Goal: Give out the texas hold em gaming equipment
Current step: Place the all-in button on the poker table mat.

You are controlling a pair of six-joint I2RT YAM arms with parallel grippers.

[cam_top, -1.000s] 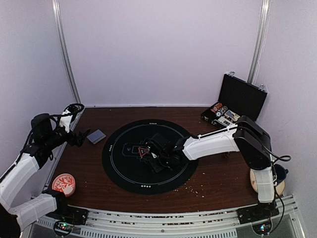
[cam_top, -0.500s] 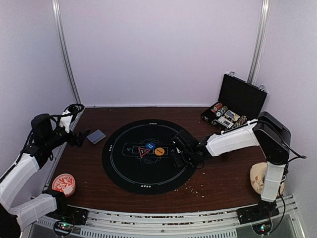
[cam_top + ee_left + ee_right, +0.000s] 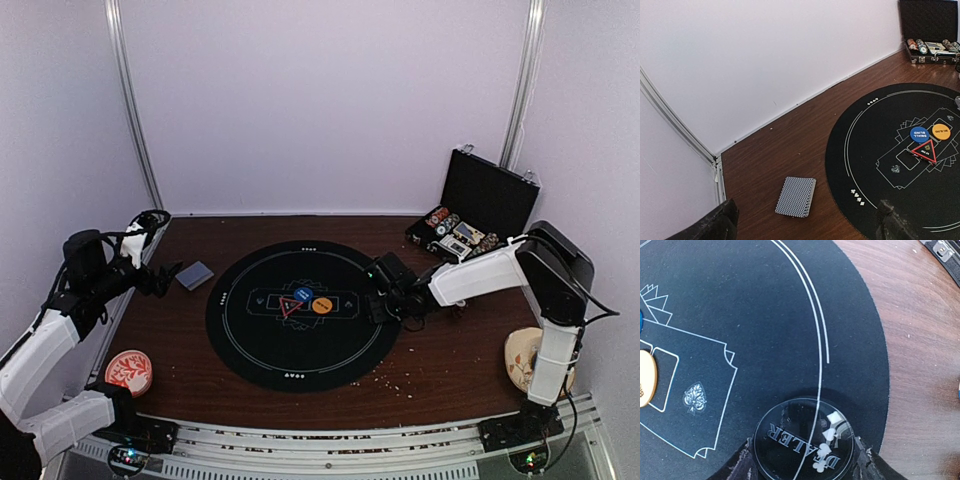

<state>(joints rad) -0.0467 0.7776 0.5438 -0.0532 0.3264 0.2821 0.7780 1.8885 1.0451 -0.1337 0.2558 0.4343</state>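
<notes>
A round black mat (image 3: 262, 345) lies mid-table. On its centre sit a blue button disc (image 3: 304, 294), an orange button disc (image 3: 321, 305) and a red triangle marker (image 3: 290, 307); all three also show in the left wrist view, blue (image 3: 919, 134), orange (image 3: 941, 131), triangle (image 3: 925, 150). My right gripper (image 3: 383, 300) is at the mat's right edge, shut on a clear dealer button disc (image 3: 805, 442) held just above the mat's white ring line. A grey-blue-backed deck of cards (image 3: 796, 196) lies on the wood left of the mat. My left gripper (image 3: 165, 278) hovers open beside it, empty.
An open black case (image 3: 487, 195) with rows of poker chips (image 3: 441, 220) stands at the back right, also seen in the left wrist view (image 3: 930, 20). A red-and-white dish (image 3: 128, 370) sits front left. A beige round object (image 3: 520, 360) lies by the right arm's base.
My right gripper has moved from the mat's centre to its right edge, uncovering the blue and orange discs. The left arm has not moved.
</notes>
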